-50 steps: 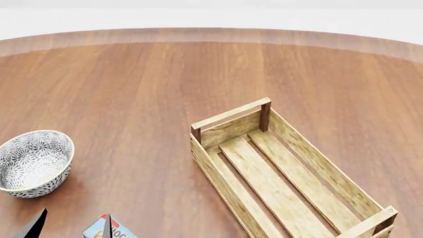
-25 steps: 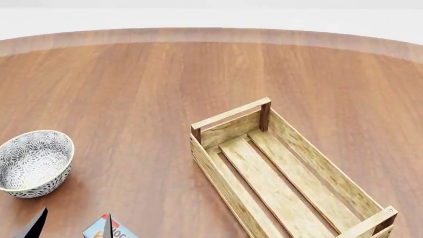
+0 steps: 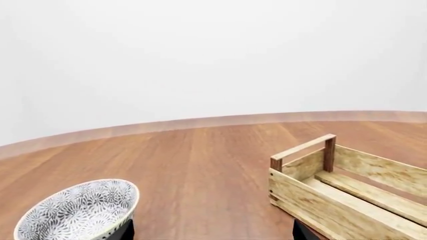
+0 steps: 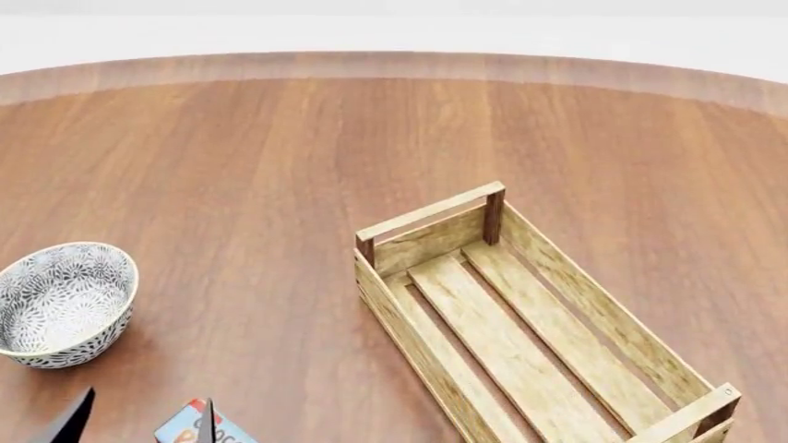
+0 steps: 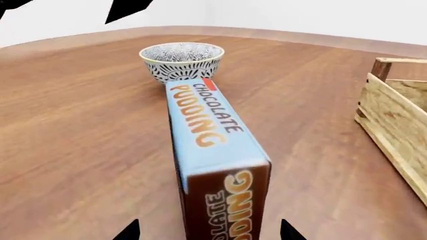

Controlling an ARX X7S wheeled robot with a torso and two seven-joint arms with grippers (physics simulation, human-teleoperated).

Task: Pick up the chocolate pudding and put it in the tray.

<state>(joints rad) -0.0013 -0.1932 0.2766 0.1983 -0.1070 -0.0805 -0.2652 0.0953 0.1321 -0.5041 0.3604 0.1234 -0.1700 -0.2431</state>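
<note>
You are looking at the chocolate pudding (image 5: 213, 150) lying flat on the counter (image 4: 246, 166), its light-blue top with orange lettering facing up and a dark brown end showing. In the head view only its corner is peeking in at the bottom edge. The tray (image 4: 530, 323), a long light-wood slatted crate with darker corner posts, is sitting empty, well apart from it.

Bright, even light all over. The tabletop (image 4: 246, 185) shines a little. Soft, faint shadows sit under the bowl (image 4: 62, 303). The chocolate pudding (image 5: 213, 150) looks stretched and blurry up close, toward 6 o'clock.
</note>
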